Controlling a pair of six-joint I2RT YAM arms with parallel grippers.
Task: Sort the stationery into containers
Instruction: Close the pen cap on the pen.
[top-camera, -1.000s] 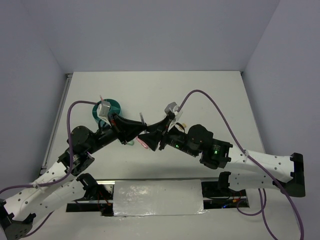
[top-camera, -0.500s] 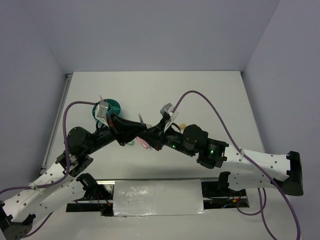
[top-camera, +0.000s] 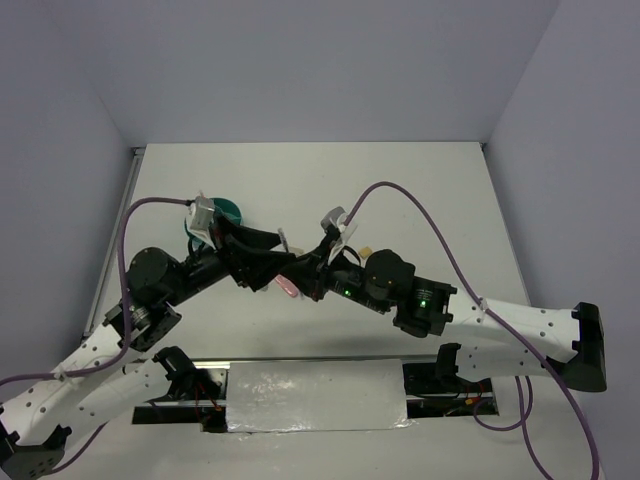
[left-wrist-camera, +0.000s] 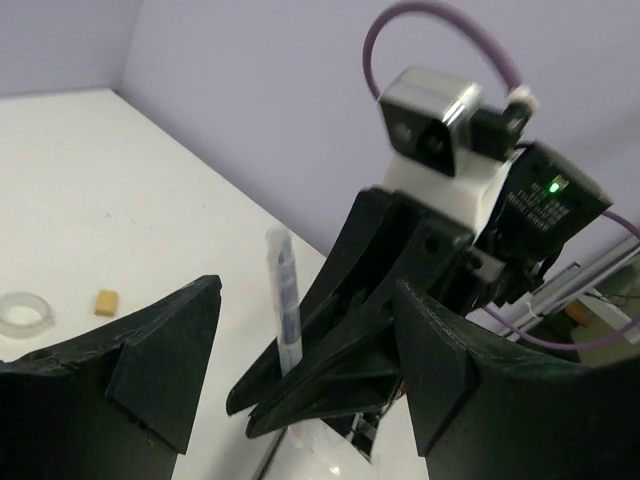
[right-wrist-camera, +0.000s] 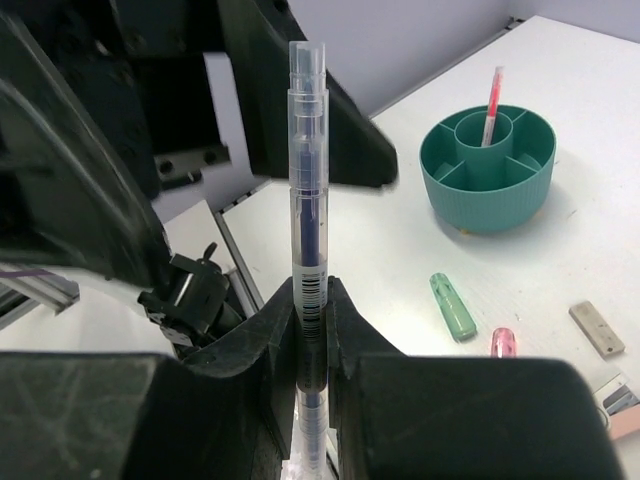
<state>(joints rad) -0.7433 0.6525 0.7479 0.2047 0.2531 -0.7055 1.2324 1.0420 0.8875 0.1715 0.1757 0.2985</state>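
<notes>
A thin clear-grey pen (right-wrist-camera: 307, 200) with a dark refill stands upright, and my right gripper (right-wrist-camera: 311, 290) is shut on its lower half. My left gripper (left-wrist-camera: 305, 300) is open, its fingers standing wide on either side of the pen (left-wrist-camera: 283, 300) without touching it. In the top view both grippers meet at mid-table, the left gripper (top-camera: 268, 262) against the right gripper (top-camera: 300, 268). The teal organiser cup (right-wrist-camera: 488, 165) holds a red-pink pen (right-wrist-camera: 492, 100) in its central ring. A mint-green eraser (right-wrist-camera: 452, 306) and a pink eraser (right-wrist-camera: 502, 341) lie on the table near the cup.
A grey block (right-wrist-camera: 597, 329) lies to the right of the erasers. A clear tape ring (left-wrist-camera: 22, 311) and a tan block (left-wrist-camera: 105, 301) lie on the white table. The left arm partly hides the cup (top-camera: 230, 211) in the top view.
My right gripper closed on the pen while the left still held it. The left gripper then opened and let the pen go.
</notes>
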